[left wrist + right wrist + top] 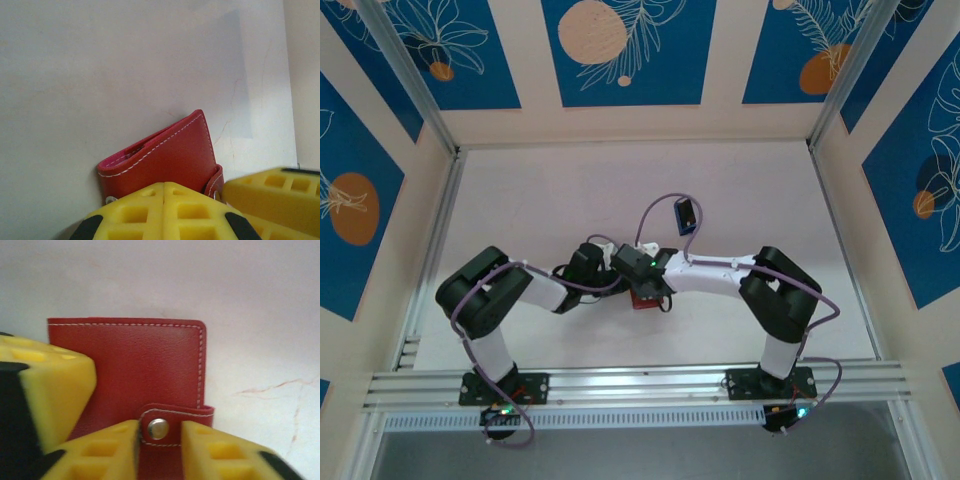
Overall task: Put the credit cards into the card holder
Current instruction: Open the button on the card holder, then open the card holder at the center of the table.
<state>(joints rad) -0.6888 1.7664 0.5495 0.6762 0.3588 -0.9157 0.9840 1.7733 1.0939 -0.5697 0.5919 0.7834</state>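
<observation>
- Top view: bright, even, diffuse light; the arms [710,275] cast only faint, soft shadows on the pale worktop [570,200].
- Left wrist view: the yellow fingers [135,212] nearest the lens are out of focus; a faint grey rectangular shade lies on the worktop, far right.
- Right wrist view: the card holder [135,360] is fairly sharp, its snap button [158,428] glints, and the yellow pad [55,385] at left is smeared.

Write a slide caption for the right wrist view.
Closed red card holder on the pale table, its snap tab flanked by two yellow fingers.
</observation>
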